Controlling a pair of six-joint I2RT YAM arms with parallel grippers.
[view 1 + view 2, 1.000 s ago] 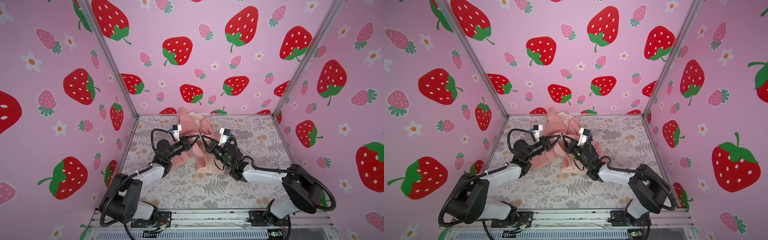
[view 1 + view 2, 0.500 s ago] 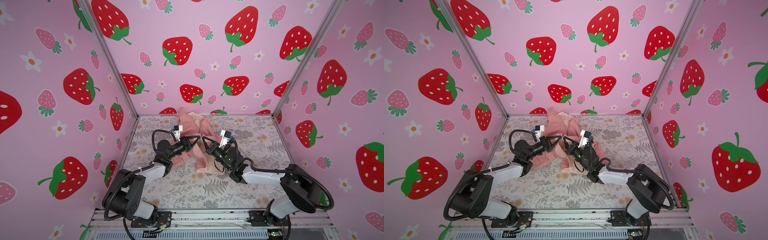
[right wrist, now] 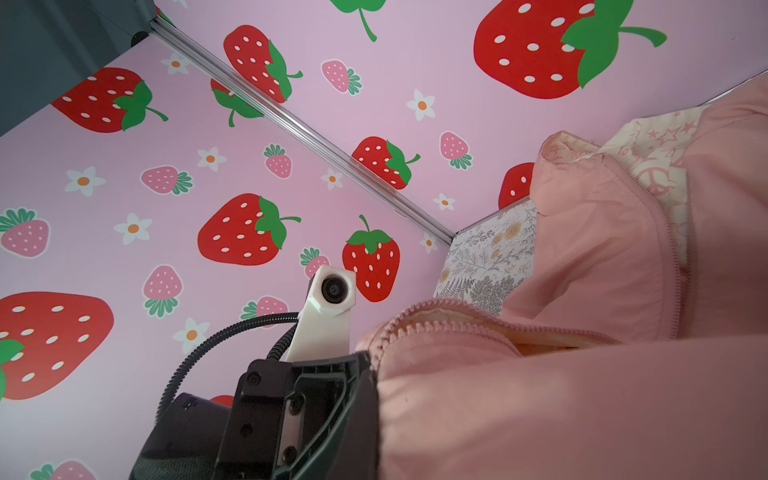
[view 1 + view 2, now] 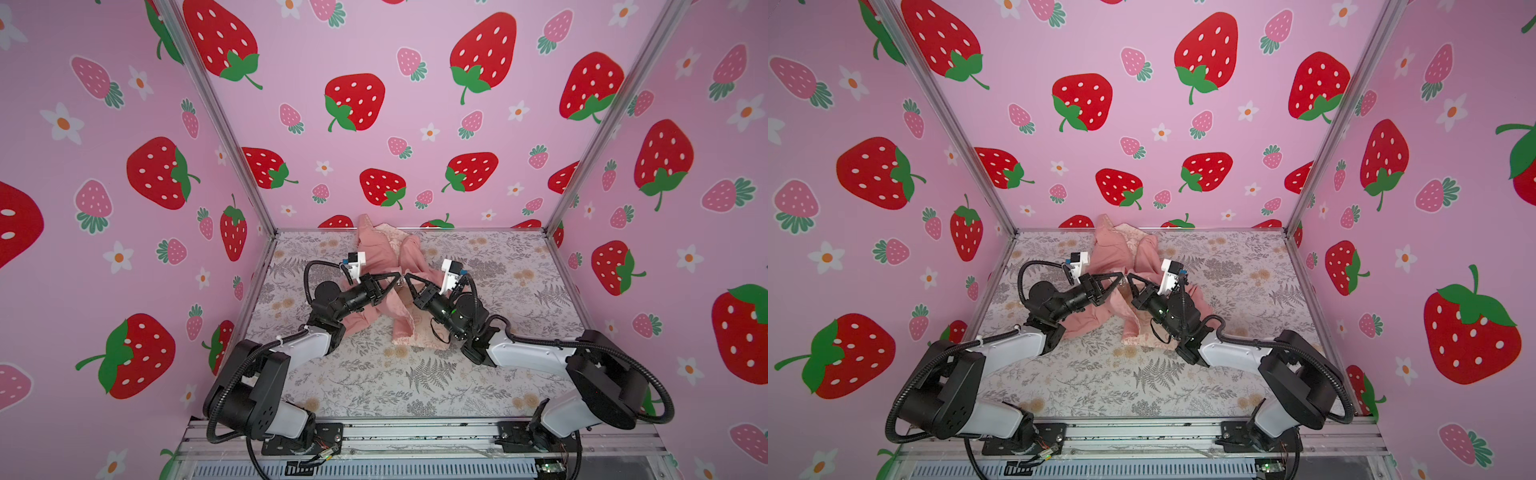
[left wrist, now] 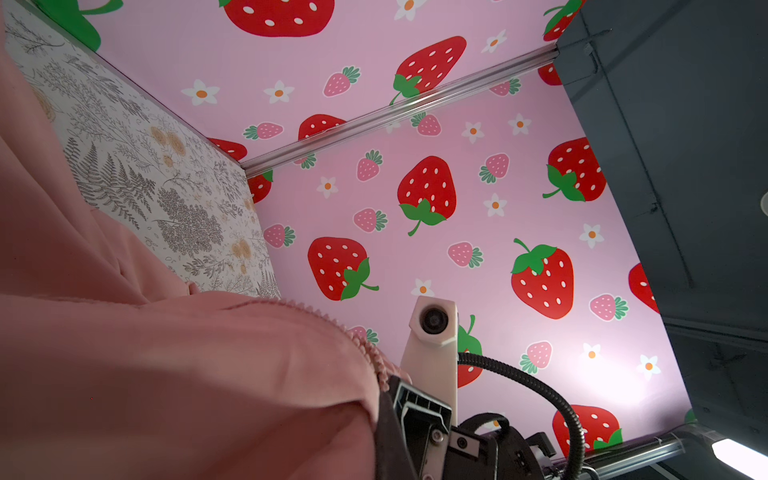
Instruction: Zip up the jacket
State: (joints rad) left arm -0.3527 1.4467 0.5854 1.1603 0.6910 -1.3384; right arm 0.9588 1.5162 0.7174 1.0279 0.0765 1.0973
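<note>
Both top views show the jacket (image 4: 380,259) crumpled on the floral mat (image 4: 374,374). Its hood end touches the foot of the back wall (image 4: 374,187), and its hem end is spread farther out from that wall. The left claw (image 4: 397,277) and the right claw (image 4: 409,277) meet almost tip to tip over the middle of the jacket, a little way out from the back wall, with pink cloth bunched up to them. Each claw is pinched narrow on a front edge of the jacket.

In the left wrist view, the zipper teeth (image 5: 365,345) run along a pink fold straight into the right claw (image 5: 395,399). In the right wrist view, another toothed edge (image 3: 415,322) ends at the left claw (image 3: 357,374). Cream lining (image 3: 648,145) shows where the front gapes open, nearer the back wall.
</note>
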